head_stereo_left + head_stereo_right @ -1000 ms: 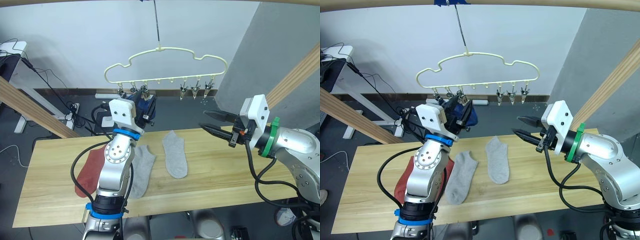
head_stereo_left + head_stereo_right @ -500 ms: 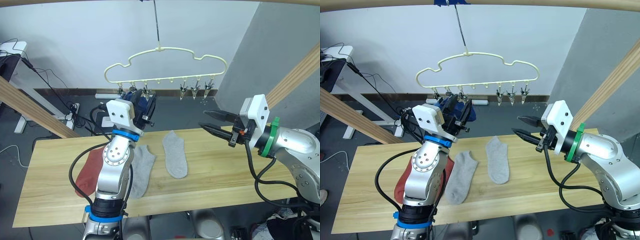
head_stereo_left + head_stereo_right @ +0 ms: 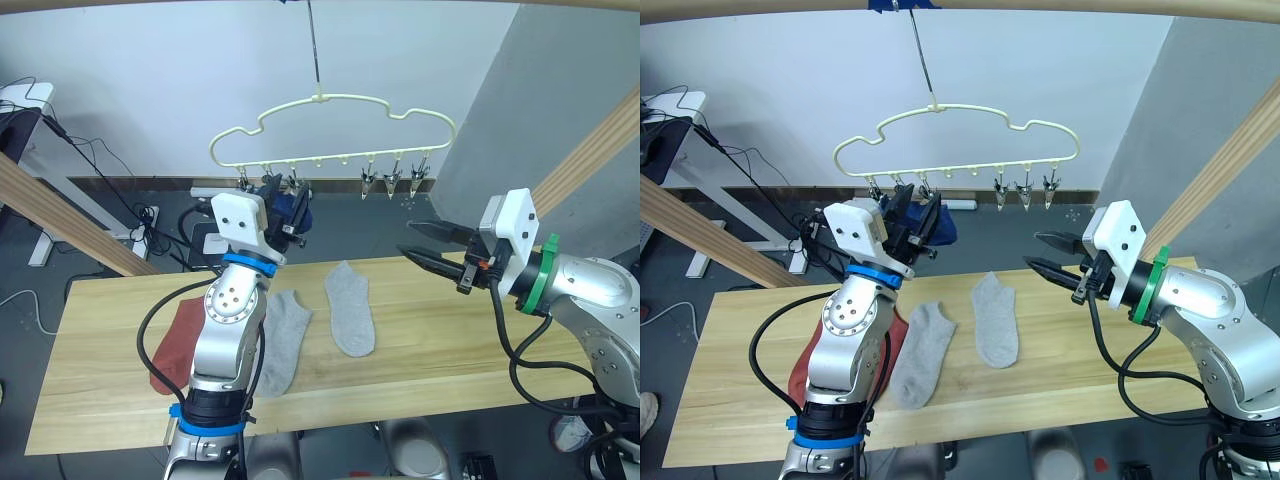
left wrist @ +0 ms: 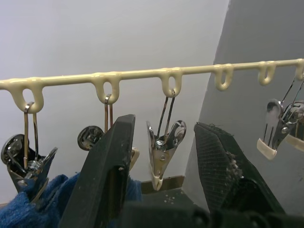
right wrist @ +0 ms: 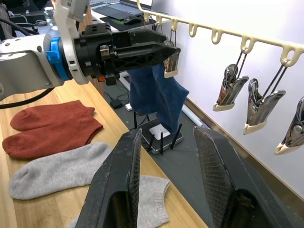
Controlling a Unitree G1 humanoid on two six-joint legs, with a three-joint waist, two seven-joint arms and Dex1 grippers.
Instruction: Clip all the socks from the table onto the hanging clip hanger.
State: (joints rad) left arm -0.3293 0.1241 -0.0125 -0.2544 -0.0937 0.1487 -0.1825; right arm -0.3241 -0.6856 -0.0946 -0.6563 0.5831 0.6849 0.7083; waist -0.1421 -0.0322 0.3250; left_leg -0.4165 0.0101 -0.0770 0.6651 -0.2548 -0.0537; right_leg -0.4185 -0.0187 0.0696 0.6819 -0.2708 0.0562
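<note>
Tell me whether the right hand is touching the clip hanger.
Apart. In the left eye view the right hand hangs open below and beside the clip hanger, with bare wall between them; the right wrist view shows its fingers short of the clips.

My left gripper [image 4: 164, 156] sits right under the pale yellow wavy wire clip hanger [image 3: 330, 128], fingers apart, one small metal clip [image 4: 164, 156] hanging in the gap between them. The clips beside it carry two hanging blue socks [image 5: 159, 92], crowding that end. Mid-rail loops [image 4: 223, 76] are bare, so there's open air beneath them. Three more metal clips [image 3: 395, 178] hang bunched at the far right end. My right gripper [image 3: 418, 243] floats open below those, well apart from the left. Between the arms the pale wooden plank table [image 3: 450, 350] has two light grey ankle socks [image 3: 350, 308] lying flat, with rust-red socks [image 5: 52, 126] near the left arm's base; the right half is bare wood.
</note>
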